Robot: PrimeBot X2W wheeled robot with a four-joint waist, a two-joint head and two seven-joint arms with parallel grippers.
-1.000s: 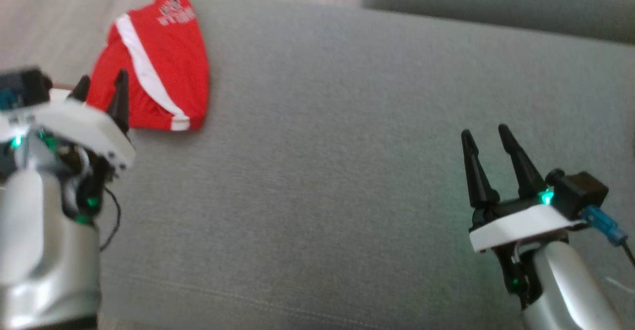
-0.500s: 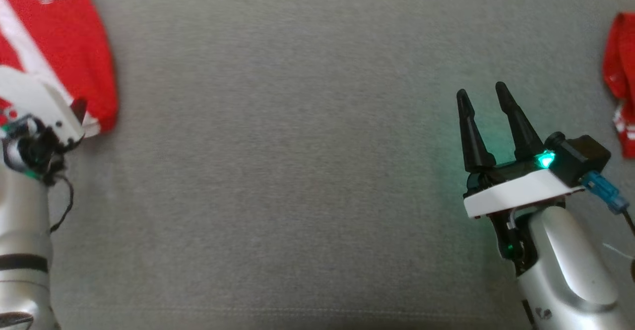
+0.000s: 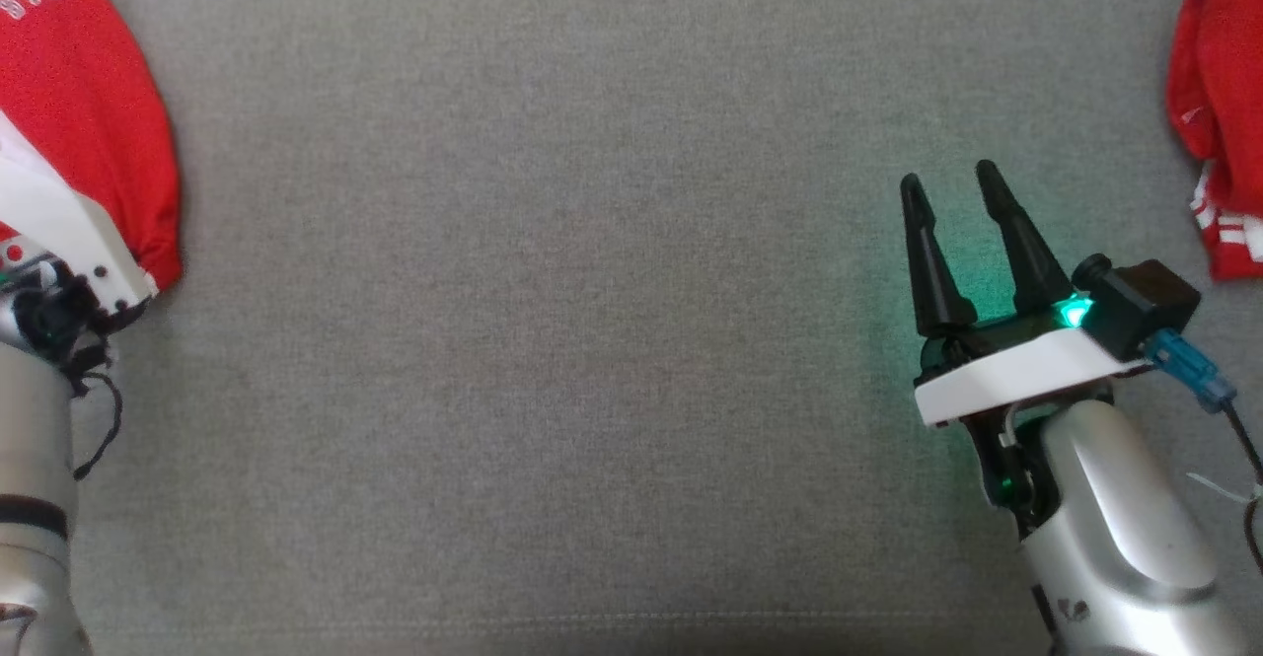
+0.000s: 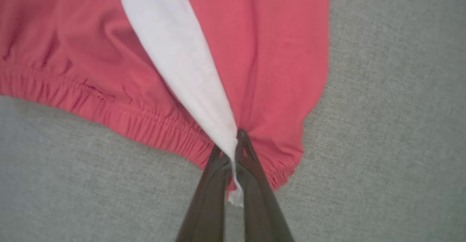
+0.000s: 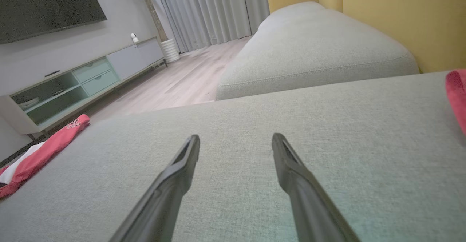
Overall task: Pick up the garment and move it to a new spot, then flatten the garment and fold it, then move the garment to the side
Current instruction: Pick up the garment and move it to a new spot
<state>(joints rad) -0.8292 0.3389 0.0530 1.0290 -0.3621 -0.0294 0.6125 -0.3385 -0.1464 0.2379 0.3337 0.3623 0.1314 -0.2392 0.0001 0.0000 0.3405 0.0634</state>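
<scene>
Though cropped, garment (image 4: 280,52) — end effector (image 4: 230,144) pinching.

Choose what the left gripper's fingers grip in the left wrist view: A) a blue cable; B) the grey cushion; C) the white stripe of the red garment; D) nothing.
C: the fingers of the left gripper pinch the white stripe at the elastic edge of the red garment.
</scene>
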